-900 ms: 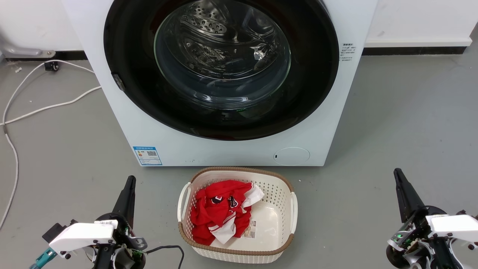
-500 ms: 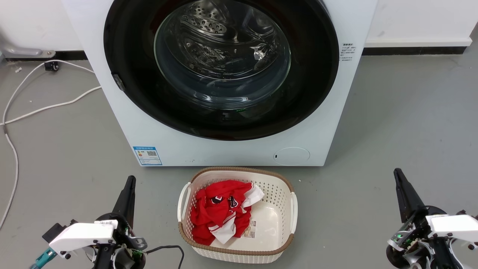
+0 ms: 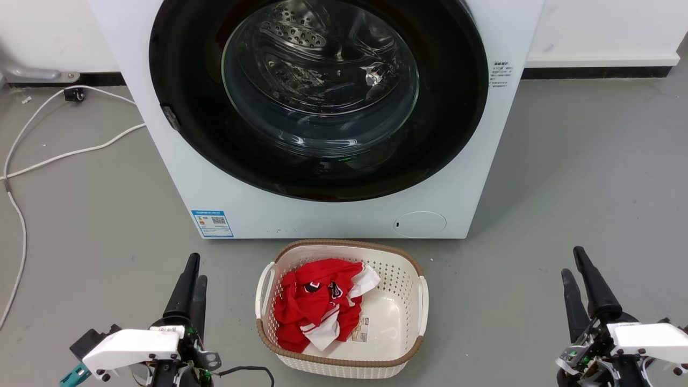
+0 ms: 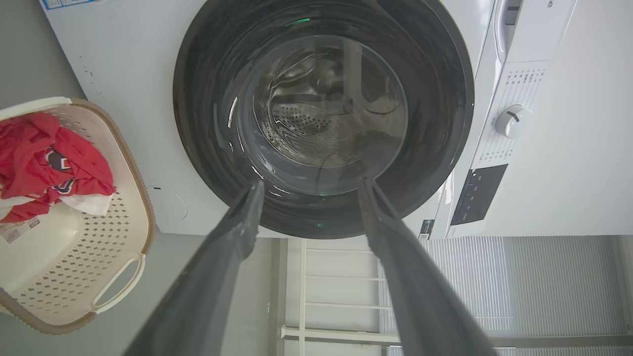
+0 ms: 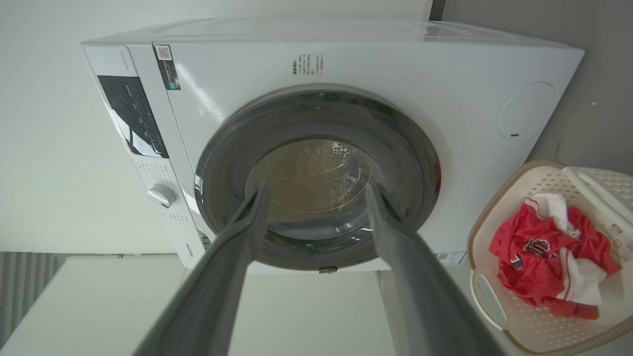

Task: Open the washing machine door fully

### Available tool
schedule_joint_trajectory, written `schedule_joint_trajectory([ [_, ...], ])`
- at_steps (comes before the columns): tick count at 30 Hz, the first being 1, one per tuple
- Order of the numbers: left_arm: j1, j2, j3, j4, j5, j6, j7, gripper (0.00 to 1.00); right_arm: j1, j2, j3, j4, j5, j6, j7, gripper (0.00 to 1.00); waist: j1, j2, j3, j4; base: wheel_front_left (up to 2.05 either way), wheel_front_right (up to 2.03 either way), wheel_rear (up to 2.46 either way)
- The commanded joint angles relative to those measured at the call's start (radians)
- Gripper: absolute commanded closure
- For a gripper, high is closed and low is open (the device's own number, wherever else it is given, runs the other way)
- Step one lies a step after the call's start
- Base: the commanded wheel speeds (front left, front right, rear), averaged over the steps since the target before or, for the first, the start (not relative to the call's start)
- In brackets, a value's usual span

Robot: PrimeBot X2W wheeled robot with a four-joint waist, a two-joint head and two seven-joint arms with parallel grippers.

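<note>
Left gripper [image 3: 196, 268] and right gripper [image 3: 571, 261] are newly spreading, both empty. Shut washing machine door [image 3: 449, 113] is gleaming slick: fingers [image 3: 185, 287] may slip, or clip near laundry basket [image 3: 409, 264].

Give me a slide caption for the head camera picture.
Left gripper and right gripper, both open, flank the laundry basket before the shut washing machine door.

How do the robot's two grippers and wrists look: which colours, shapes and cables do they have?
Both the left gripper and the right gripper have two long, dark, tapering fingers with rounded tips. Behind each sits a white angular cover over black mechanical parts. A black cable loops out from the left wrist, and a teal connector sticks out at its outer side.
</note>
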Motion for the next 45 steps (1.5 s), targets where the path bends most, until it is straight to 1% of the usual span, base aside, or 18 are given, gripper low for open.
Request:
schedule_joint_trajectory([
  [1,-0.025,0.002,-0.007,-0.033,0.032,0.0,-0.015,0.0,-0.015,-0.002,-0.002,-0.034,-0.027,0.0,-0.015,0.0,0.0,0.0,0.0,0.0,0.0,0.0,0.0],
  [2,-0.025,0.002,-0.007,-0.033,0.032,0.0,-0.015,0.0,-0.015,-0.002,-0.002,-0.034,-0.027,0.0,-0.015,0.0,0.0,0.0,0.0,0.0,0.0,0.0,0.0],
  [5,-0.027,0.002,-0.015,-0.05,0.084,0.0,-0.029,0.0,-0.013,-0.002,-0.002,-0.052,-0.086,0.0,-0.028,0.0,0.0,0.0,0.0,0.001,0.0,0.0,0.0],
  [15,-0.032,0.002,-0.032,-0.088,0.308,0.0,-0.072,0.0,-0.007,-0.004,0.015,-0.118,-0.404,0.0,-0.071,0.0,0.0,0.0,0.0,0.001,0.0,0.0,0.0],
  [17,-0.033,0.002,-0.044,-0.092,0.367,0.0,-0.08,0.0,-0.006,-0.003,0.017,-0.126,-0.456,0.0,-0.08,0.0,0.0,0.0,0.0,0.001,0.0,0.0,0.0],
  [25,-0.037,0.003,-0.074,-0.097,0.536,0.004,-0.11,0.0,0.001,-0.003,0.029,-0.135,-0.64,0.0,-0.11,0.0,0.0,0.0,0.0,0.001,0.0,0.0,0.0],
  [36,-0.044,0.003,-0.109,-0.085,0.736,0.028,-0.148,0.0,0.011,-0.003,0.04,-0.138,-0.825,0.0,-0.148,0.0,0.0,0.0,0.001,0.002,0.0,0.0,0.0],
  [45,-0.047,0.003,-0.13,-0.078,0.866,0.042,-0.177,0.0,0.017,-0.003,0.048,-0.153,-0.944,0.0,-0.176,0.0,0.0,0.0,0.003,0.003,0.0,0.0,0.0],
])
